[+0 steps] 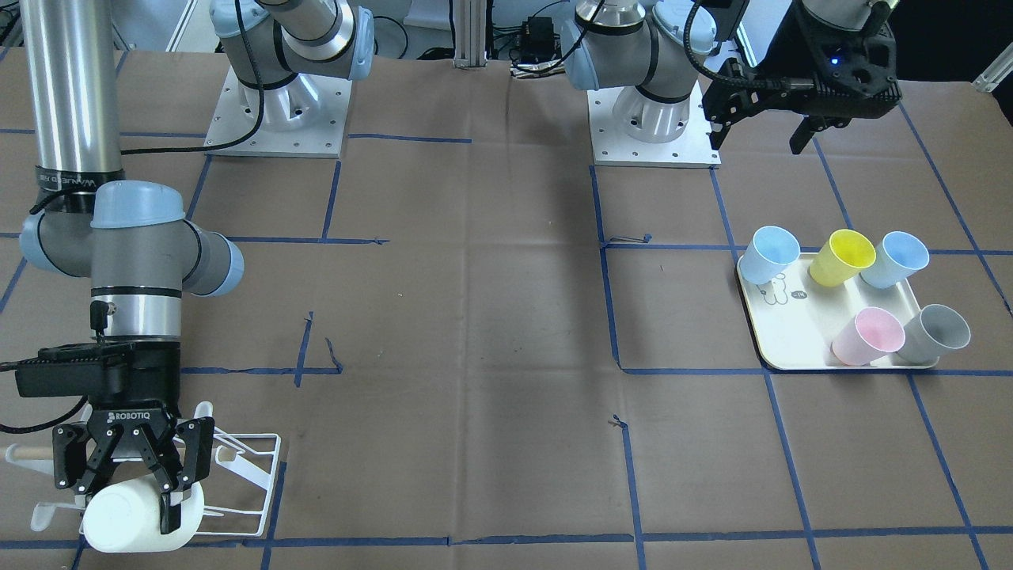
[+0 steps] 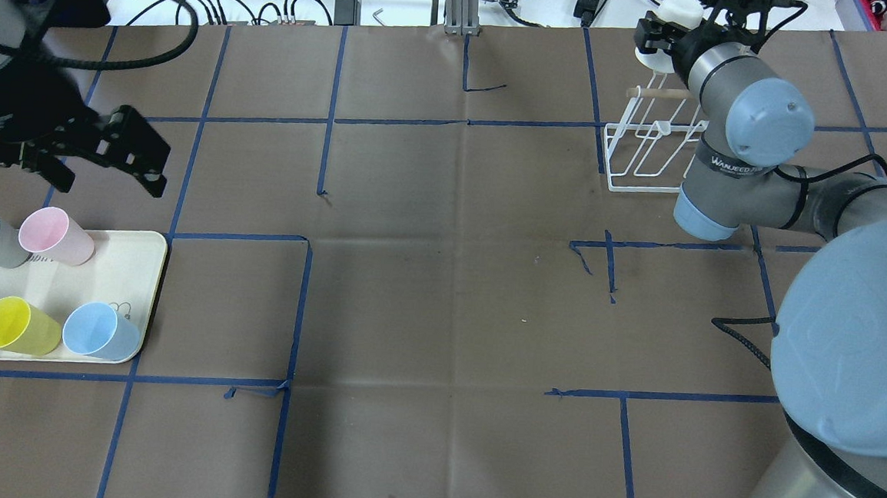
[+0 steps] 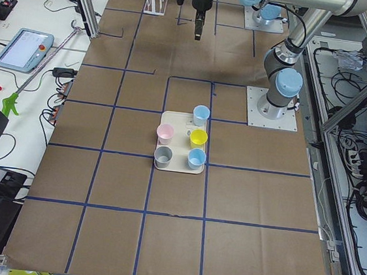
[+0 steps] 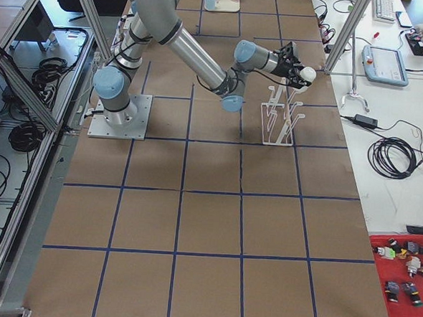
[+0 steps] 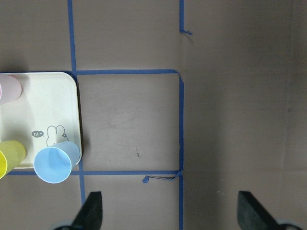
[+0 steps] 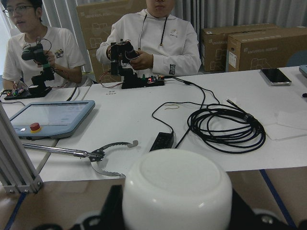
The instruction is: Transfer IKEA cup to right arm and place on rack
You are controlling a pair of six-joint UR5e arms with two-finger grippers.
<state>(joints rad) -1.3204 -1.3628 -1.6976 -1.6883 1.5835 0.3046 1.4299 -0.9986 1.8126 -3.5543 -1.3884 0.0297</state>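
Jaws of the right arm (image 1: 134,261) clamp the white cup (image 1: 138,518) on its side, just above the rack's (image 1: 249,467) dowel end.
Marked ROBOTIQ, they hide the rack's prongs there. Well apart from the rack, the jaws of the left arm (image 1: 839,71) gape wide near a tray (image 1: 799,324) of five coloured cups (image 1: 843,257); its drawing says "hi".
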